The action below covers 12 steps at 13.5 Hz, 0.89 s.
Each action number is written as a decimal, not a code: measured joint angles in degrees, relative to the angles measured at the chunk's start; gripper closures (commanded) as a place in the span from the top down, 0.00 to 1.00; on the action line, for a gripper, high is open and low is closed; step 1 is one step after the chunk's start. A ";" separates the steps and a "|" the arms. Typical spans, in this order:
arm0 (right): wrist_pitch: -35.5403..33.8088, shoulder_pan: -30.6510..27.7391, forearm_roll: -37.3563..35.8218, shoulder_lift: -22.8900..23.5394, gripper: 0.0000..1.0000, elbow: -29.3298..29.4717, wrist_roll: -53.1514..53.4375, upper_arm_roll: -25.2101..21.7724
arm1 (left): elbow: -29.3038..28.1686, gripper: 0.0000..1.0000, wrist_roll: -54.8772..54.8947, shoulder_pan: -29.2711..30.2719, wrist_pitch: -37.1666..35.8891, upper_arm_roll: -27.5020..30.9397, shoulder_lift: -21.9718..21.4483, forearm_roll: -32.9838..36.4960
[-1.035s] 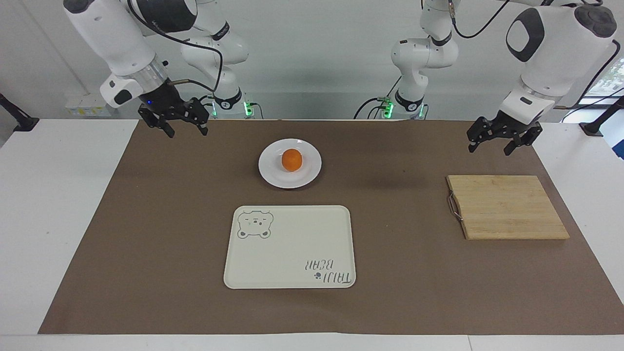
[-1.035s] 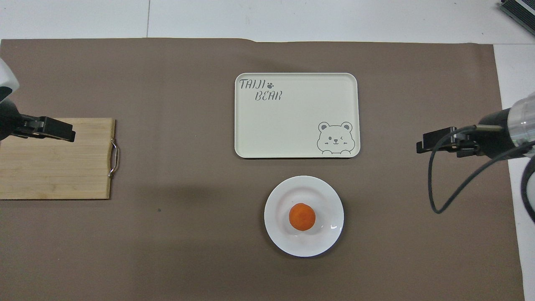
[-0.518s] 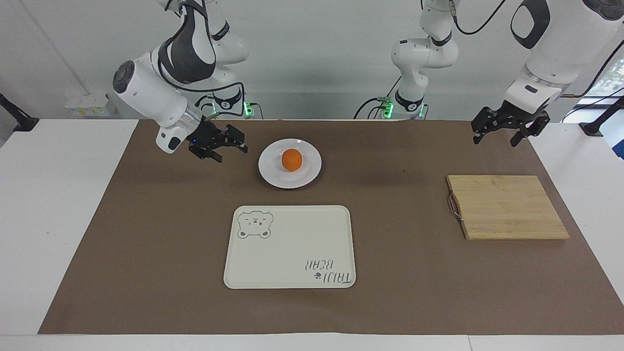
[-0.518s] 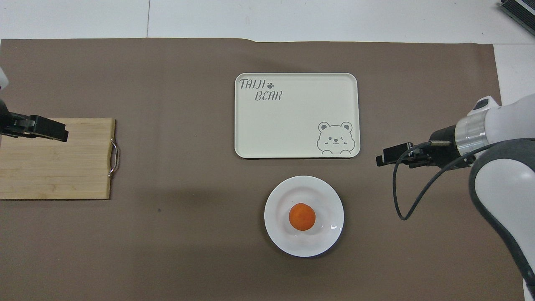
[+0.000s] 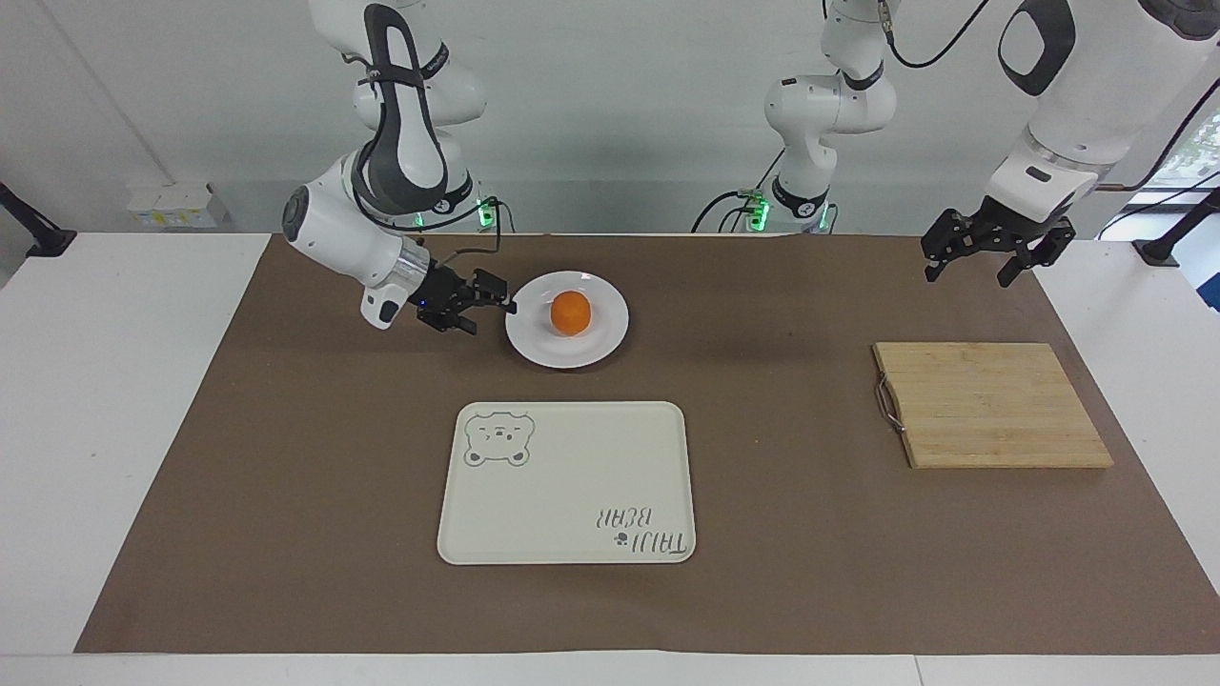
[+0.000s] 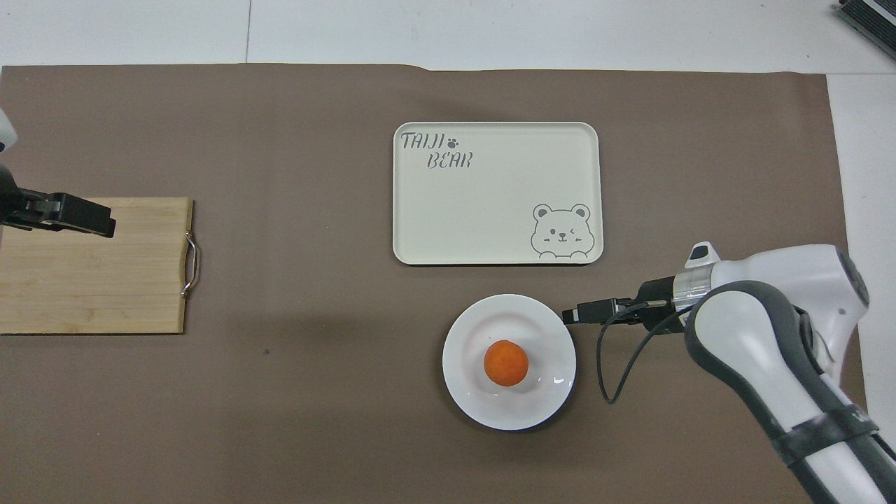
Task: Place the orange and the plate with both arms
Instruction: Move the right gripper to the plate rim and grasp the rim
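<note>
The orange (image 5: 571,312) (image 6: 506,363) sits in the middle of the white plate (image 5: 598,349) (image 6: 483,329), which lies on the brown mat near the robots. My right gripper (image 5: 491,310) (image 6: 570,316) is low and open, just beside the plate's rim on the right arm's side, with nothing between its fingers. Whether it touches the rim I cannot tell. My left gripper (image 5: 965,276) (image 6: 105,224) hangs open and empty in the air at the left arm's end of the table, by the wooden board, and waits.
A cream bear tray (image 5: 567,481) (image 6: 497,192) lies farther from the robots than the plate. A wooden cutting board (image 5: 991,405) (image 6: 91,266) with a metal handle lies toward the left arm's end. A brown mat (image 5: 286,476) covers the table.
The right arm has swung down and across from its end of the table to the plate's rim. The left gripper rose slightly, then stayed put. Plate and orange have not moved.
</note>
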 measured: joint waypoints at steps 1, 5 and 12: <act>1.93 1.59 1.44 0.25 1.00 -1.22 -0.57 0.03 | 0.00 1.00 0.00 0.00 0.00 0.00 0.00 0.00; 3.74 2.77 3.44 2.57 1.00 -3.34 -6.52 -0.24 | 0.00 1.00 0.00 0.00 0.00 0.00 0.00 0.00; 3.75 2.28 12.81 3.67 1.00 -6.70 -11.57 -0.43 | 0.00 1.00 0.00 0.00 0.00 0.00 0.00 0.00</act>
